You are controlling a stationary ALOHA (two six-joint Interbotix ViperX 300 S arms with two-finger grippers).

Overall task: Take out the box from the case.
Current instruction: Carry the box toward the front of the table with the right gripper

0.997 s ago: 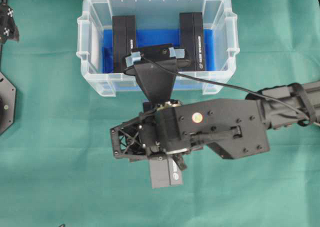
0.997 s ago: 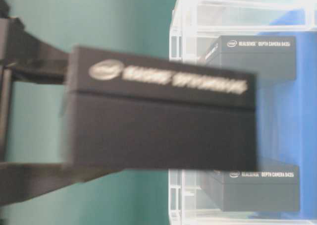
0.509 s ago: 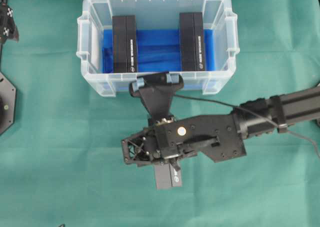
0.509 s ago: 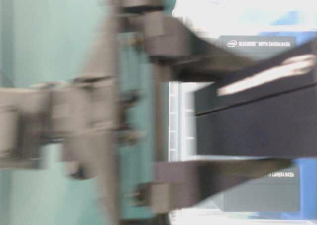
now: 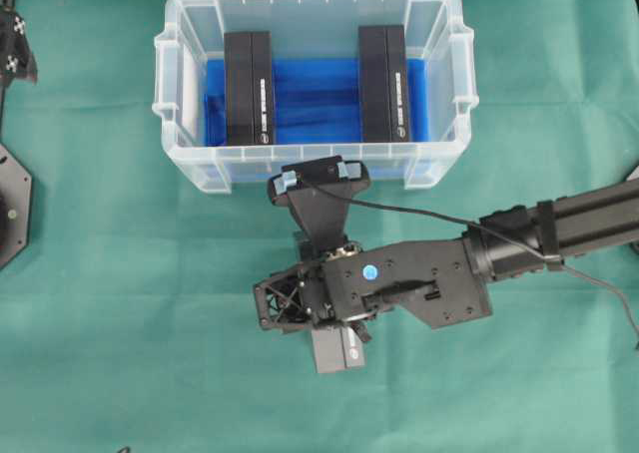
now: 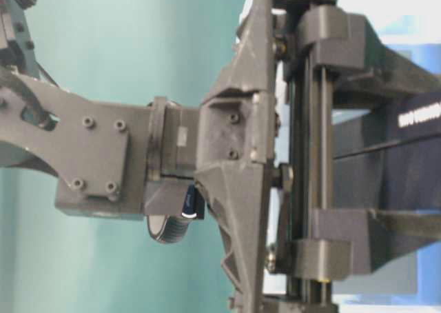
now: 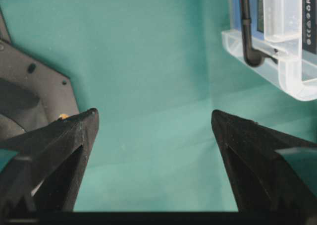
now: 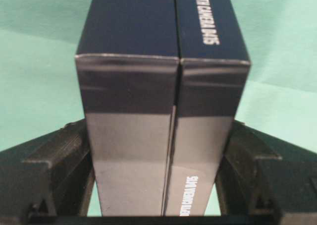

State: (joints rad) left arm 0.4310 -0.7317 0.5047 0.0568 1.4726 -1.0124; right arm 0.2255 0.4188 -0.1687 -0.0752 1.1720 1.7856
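Sitting in the case [image 5: 442,26]: two black boxes [image 5: 249,86].

You have three black boxes in all: two stand inside the one clear case [image 5: 315,164], a left box [image 5: 248,87] and a right box [image 5: 383,83], and a third box [image 5: 336,351] is outside it over the green desk [image 5: 120,303]. Two arms show.

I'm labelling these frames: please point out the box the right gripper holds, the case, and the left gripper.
held box [image 8: 163,96], right wrist view, on its near end face.
case [image 5: 315,154], overhead view, on its near rim.
left gripper [image 7: 154,121], left wrist view, midway between its open fingertips.
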